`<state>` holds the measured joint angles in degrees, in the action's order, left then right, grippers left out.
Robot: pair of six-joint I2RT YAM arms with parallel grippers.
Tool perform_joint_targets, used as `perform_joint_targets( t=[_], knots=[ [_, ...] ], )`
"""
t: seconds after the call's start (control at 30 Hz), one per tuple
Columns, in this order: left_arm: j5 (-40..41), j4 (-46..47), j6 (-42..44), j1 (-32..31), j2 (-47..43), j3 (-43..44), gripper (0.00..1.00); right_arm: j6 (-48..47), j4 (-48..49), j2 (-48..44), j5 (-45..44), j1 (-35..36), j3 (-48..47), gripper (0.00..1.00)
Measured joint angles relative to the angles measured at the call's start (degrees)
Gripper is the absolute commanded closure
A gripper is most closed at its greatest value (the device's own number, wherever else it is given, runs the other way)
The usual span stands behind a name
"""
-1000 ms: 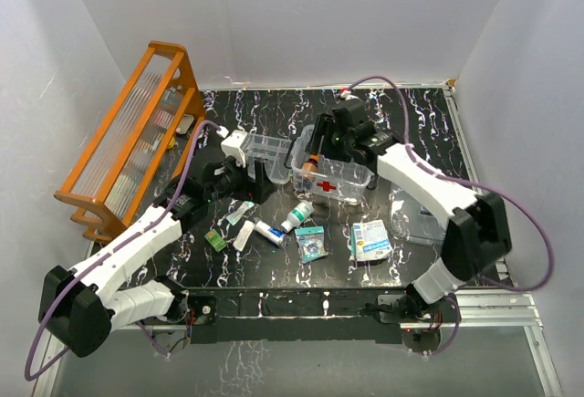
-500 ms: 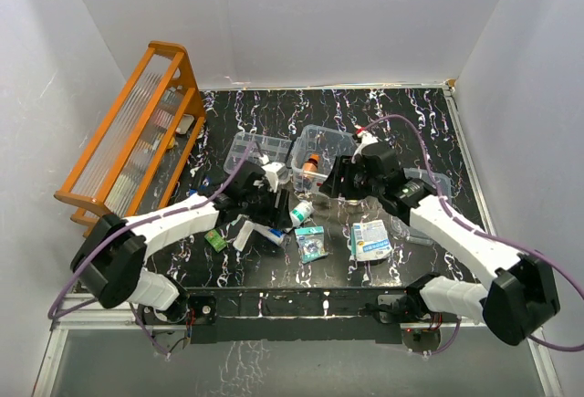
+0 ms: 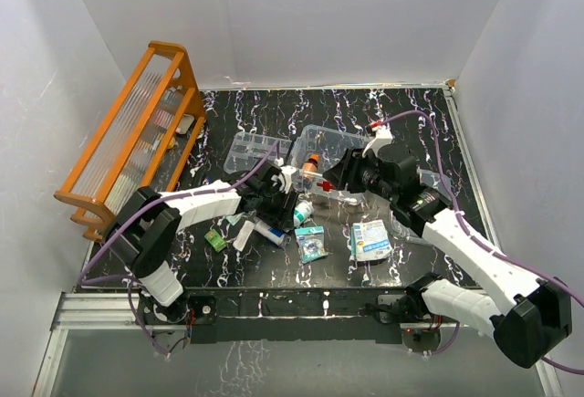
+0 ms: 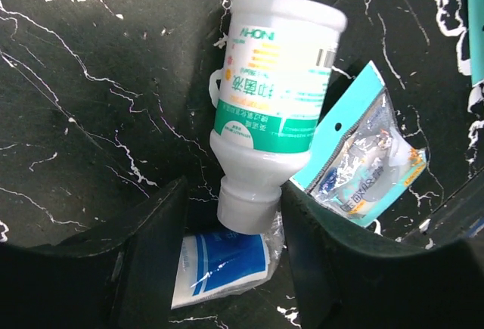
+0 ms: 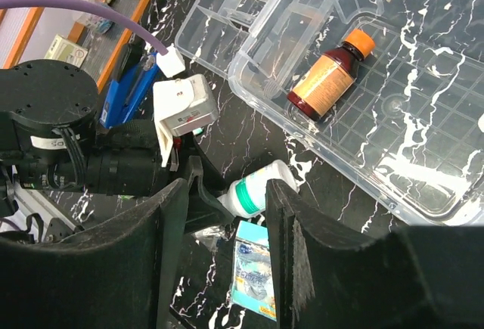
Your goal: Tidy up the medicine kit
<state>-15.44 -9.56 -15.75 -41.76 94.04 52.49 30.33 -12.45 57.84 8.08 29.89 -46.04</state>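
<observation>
Checking in from the remote station. My left gripper (image 4: 234,193) is down at the table with the jaws about half open, straddling the cap end of a white bottle (image 4: 274,94) with a green band. The finger (image 4: 325,268) on the right of the wrist view looks to be right up against the cap. The other one shows a gap, so nothing is actually clamped. The bottle lies on its side, body pointing away from the jaws. A blue-and-white tube (image 4: 219,265) lies under the cap, between the fingers. Just past the right-side finger, a teal sachet (image 4: 361,159) is tucked against the bottle.

My right gripper (image 5: 227,189) hangs in the air, jaws parted a moderate way with nothing in them. Through the gap I can see that same white bottle down below.

The medicine kit (image 5: 423,155) sits beyond and to the right of those jaws, lid off, its red cross showing in the overhead view. Inside is one brown bottle (image 5: 327,81) with an orange cap, lying on its side. A clear divided tray (image 5: 242,7) is right beside the kit, straight out past the jaws. Way off to the left of both grippers, the orange rack (image 3: 128,141) has small stuff on its shelves, but I can't make out what.
</observation>
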Motion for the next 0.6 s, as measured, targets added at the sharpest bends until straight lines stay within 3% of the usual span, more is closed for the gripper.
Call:
perform_joint_targets(
  t=[0.2,0.4,0.6],
  knots=[
    [0.0,-1.2,1.9,0.0,1.6,1.2,0.61,-0.3,0.1,-0.6,-1.1,0.0,0.9,0.58],
    [-0.8,-1.0,5.0,0.0,2.1,1.8,0.87,-0.3,0.2,-2.7,-2.2,0.0,0.9,0.58],
    [-3.2,-0.9,10.8,0.0,-0.9,0.9,0.99,-0.7,0.2,-4.1,-2.3,0.0,0.9,0.55]
  ],
)
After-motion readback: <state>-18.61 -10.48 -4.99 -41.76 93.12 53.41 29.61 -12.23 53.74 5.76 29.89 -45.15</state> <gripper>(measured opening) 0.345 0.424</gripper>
